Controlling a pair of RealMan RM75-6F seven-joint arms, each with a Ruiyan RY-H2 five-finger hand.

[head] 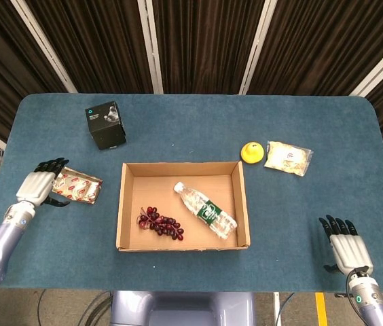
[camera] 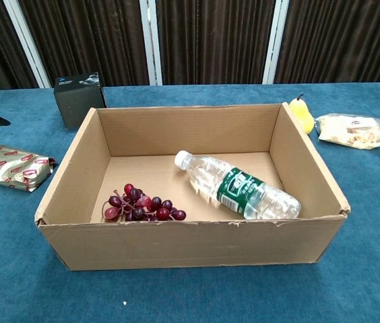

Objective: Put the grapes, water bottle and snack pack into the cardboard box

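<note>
1. Right hand [head: 345, 246]: fingers spread, holding nothing, at the near table [head: 300, 122] edge.
2. Cardboard box [head: 119, 204]: holds the grapes [head: 160, 223] and, lying on its side, the water bottle [head: 204, 211].
3. Left hand [head: 37, 185]: fingers apart around the left end of the snack pack [head: 77, 186]; contact cannot be told.
4. Far side: pear [head: 251, 151], clear bag [head: 288, 157], black box [head: 105, 125].

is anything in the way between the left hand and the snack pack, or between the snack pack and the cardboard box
Nothing visible blocks either. The left hand is right at the snack pack on its outer end, with fingers spread around it. Between the pack and the cardboard box lies only bare table; the box's near wall must be cleared. The black box sits farther back.
</note>
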